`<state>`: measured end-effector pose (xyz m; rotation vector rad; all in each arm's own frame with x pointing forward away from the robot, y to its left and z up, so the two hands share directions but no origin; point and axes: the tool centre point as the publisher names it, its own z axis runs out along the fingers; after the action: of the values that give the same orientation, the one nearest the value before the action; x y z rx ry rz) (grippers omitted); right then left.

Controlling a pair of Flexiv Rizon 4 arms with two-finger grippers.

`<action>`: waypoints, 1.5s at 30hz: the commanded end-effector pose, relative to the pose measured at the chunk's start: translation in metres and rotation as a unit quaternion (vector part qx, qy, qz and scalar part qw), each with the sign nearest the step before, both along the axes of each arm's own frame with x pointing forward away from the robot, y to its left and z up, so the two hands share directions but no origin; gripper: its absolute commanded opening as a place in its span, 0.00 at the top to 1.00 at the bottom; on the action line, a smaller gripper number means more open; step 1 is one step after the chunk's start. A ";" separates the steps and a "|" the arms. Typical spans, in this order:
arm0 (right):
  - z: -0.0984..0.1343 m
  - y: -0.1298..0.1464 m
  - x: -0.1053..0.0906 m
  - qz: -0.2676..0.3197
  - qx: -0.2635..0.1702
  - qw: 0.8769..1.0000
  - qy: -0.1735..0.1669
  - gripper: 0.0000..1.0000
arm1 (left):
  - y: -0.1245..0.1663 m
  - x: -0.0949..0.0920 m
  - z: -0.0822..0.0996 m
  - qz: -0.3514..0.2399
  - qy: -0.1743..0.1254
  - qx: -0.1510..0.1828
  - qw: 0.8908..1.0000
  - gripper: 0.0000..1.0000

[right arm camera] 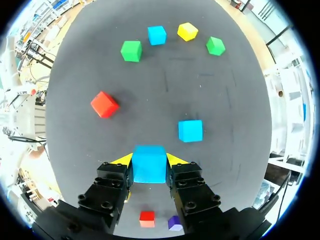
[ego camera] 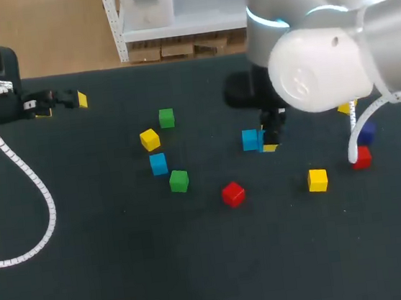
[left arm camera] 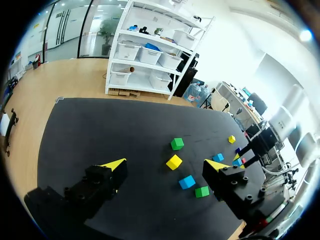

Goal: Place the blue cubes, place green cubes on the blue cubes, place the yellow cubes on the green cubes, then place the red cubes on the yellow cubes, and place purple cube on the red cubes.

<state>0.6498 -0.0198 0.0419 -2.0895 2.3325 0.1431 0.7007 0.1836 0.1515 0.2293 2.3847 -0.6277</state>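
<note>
Grasping a blue cube [right arm camera: 149,163] between its two fingers, the right gripper [right arm camera: 150,161] hangs above the dark surface [ego camera: 128,274], with a second blue cube [right arm camera: 190,130] lying just ahead of it. A red cube [right arm camera: 104,104] sits off to one side, and a third blue cube [right arm camera: 156,35] lies farther ahead among green and yellow ones. The left gripper [ego camera: 63,102] rests at the surface's far left, fingers spread wide and holding nothing.
</note>
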 end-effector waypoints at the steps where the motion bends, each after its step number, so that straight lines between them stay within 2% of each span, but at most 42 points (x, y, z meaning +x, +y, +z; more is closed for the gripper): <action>1: -0.009 -0.005 0.007 -0.001 0.009 1.000 0.002 0.95 | 0.001 -0.001 -0.001 -0.001 -0.003 -0.003 1.000 0.00; 5: -0.015 -0.009 0.014 -0.001 0.009 1.000 0.006 0.92 | 0.001 -0.001 -0.001 -0.001 -0.003 -0.003 1.000 0.00; 9: -0.023 -0.009 0.022 0.006 -0.002 1.000 0.013 0.82 | 0.001 -0.001 -0.001 -0.001 -0.003 -0.003 1.000 0.00; 10: -0.025 -0.009 0.024 0.005 -0.006 1.000 0.014 0.83 | 0.001 -0.001 -0.001 -0.001 -0.003 -0.003 1.000 0.00; 13: -0.026 -0.009 0.028 0.006 -0.012 1.000 0.012 0.96 | 0.001 -0.001 -0.001 -0.001 -0.003 -0.003 1.000 0.00; 15: -0.027 -0.010 0.033 0.005 -0.012 1.000 0.013 1.00 | 0.001 -0.001 -0.001 -0.001 -0.003 -0.003 1.000 0.00; 34: -0.046 -0.011 0.060 0.008 -0.011 1.000 0.026 0.94 | 0.001 -0.001 -0.001 -0.001 -0.003 -0.003 1.000 0.00; 45: -0.055 -0.012 0.062 0.011 -0.012 0.999 0.034 0.91 | 0.001 -0.001 -0.001 -0.001 -0.003 -0.003 1.000 0.00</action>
<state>0.7102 -0.0308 -0.0116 -2.1552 2.3615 0.1835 0.7007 0.1836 0.1515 0.2293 2.3847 -0.6277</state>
